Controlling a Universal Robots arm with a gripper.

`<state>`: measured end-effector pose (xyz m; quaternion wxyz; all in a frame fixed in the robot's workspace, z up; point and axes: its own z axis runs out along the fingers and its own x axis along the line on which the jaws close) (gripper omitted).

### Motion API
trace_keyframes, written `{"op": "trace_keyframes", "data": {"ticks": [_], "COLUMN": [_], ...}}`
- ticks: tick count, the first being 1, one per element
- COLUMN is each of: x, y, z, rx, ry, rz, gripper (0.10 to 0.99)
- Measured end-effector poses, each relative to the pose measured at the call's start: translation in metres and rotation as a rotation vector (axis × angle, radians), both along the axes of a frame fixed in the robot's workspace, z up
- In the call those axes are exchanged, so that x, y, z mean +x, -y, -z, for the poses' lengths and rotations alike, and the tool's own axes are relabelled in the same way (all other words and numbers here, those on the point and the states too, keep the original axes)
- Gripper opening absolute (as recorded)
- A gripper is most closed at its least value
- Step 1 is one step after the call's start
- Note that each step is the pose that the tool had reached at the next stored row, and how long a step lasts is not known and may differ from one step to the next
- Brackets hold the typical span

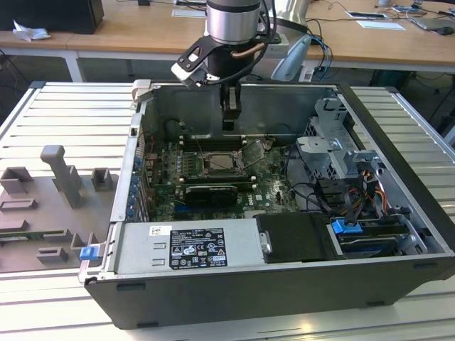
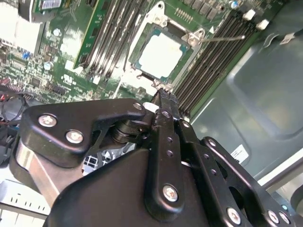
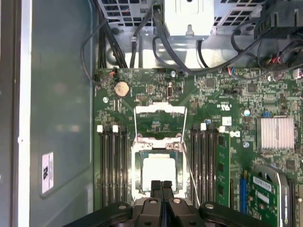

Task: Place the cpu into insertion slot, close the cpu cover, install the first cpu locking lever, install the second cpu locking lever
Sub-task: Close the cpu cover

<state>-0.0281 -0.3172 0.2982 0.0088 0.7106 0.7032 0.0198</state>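
An open computer case sits on a ribbed metal desk, with wooden desks behind. The end effector, fingers pressed together, hovers above the seated cpu.

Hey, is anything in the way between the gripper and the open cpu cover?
Nothing visible does. The gripper hangs above the cpu, which sits in the insertion slot; the cpu cover is swung open just past it, unobstructed.

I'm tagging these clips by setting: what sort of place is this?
Probably a robotics lab or test workshop: an open computer case lies on a slatted metal workbench, grey fixture blocks sit at the exterior view's left, and wooden desks with papers stand behind.
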Motion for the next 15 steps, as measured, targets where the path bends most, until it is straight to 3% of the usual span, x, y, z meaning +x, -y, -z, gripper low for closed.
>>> {"op": "trace_keyframes", "data": {"ticks": [15], "x": [0.0232], "y": [-0.0001], "z": [0.0000], "rx": [0.000], "ry": [-0.0037], "rz": [0.000], "gripper": [0.106]}}
